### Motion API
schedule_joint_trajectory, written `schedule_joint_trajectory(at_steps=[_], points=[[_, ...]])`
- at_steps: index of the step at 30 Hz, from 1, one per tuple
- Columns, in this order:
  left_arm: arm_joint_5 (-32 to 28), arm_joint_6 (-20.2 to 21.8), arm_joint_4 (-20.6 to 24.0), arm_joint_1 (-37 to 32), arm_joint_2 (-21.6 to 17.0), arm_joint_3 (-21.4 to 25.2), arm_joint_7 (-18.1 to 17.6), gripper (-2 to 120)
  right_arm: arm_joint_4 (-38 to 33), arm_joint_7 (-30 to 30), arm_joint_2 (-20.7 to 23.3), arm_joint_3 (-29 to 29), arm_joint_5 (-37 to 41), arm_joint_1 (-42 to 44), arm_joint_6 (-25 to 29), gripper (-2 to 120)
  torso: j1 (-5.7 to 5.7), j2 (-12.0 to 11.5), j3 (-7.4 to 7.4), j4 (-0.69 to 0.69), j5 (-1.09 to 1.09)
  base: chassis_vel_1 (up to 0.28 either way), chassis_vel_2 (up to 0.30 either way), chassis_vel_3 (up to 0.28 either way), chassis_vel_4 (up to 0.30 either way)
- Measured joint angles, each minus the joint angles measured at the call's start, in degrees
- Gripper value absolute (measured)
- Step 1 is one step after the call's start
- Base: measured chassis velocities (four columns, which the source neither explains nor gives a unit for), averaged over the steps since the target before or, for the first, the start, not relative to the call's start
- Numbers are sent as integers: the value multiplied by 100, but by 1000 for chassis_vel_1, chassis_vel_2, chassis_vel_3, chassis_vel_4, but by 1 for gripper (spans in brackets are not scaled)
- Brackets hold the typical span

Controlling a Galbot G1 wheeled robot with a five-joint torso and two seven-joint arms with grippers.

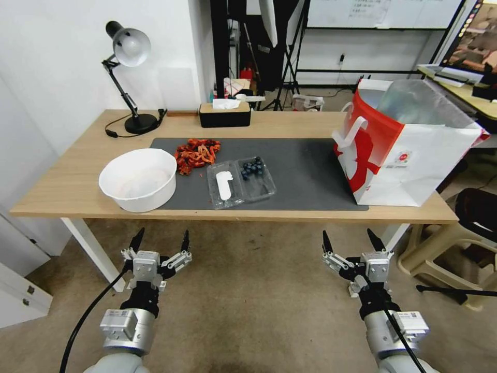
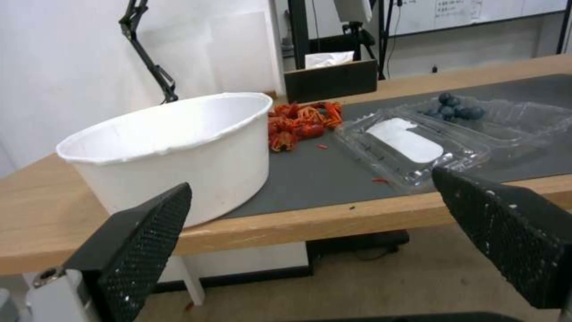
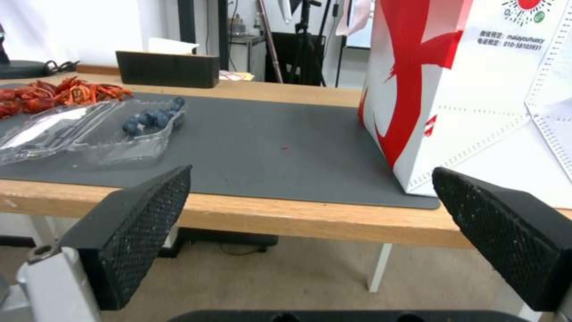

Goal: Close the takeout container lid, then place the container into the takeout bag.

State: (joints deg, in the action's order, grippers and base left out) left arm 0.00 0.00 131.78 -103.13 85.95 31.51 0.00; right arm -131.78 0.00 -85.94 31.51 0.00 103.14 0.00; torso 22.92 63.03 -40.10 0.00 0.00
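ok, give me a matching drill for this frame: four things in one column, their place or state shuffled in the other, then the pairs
Things:
1. container
2. bag
3. bowl
4. left gripper

Place or state:
A. stands upright at the table's right end, mouth open
B. open, held in front of the table's front edge, touching nothing
C. lies open flat on the dark mat, berries in one half
D. white and round, on the mat's left edge, beside the red food

Pairs: 1-C, 2-A, 3-D, 4-B
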Motion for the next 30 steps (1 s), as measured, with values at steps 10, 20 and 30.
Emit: schedule_joint_trajectory(at_steps=[10, 20, 30], points=[[0, 0, 0, 0, 0, 0, 0, 100, 0, 0, 0, 0, 0, 0, 0, 100, 0, 0, 0, 0, 0, 0, 0, 0, 0], [0, 0, 0, 0, 0, 0, 0, 100, 0, 0, 0, 0, 0, 0, 0, 100, 0, 0, 0, 0, 0, 0, 0, 0, 0], [0, 0, 0, 0, 0, 0, 0, 100, 0, 0, 0, 0, 0, 0, 0, 100, 0, 0, 0, 0, 0, 0, 0, 0, 0]])
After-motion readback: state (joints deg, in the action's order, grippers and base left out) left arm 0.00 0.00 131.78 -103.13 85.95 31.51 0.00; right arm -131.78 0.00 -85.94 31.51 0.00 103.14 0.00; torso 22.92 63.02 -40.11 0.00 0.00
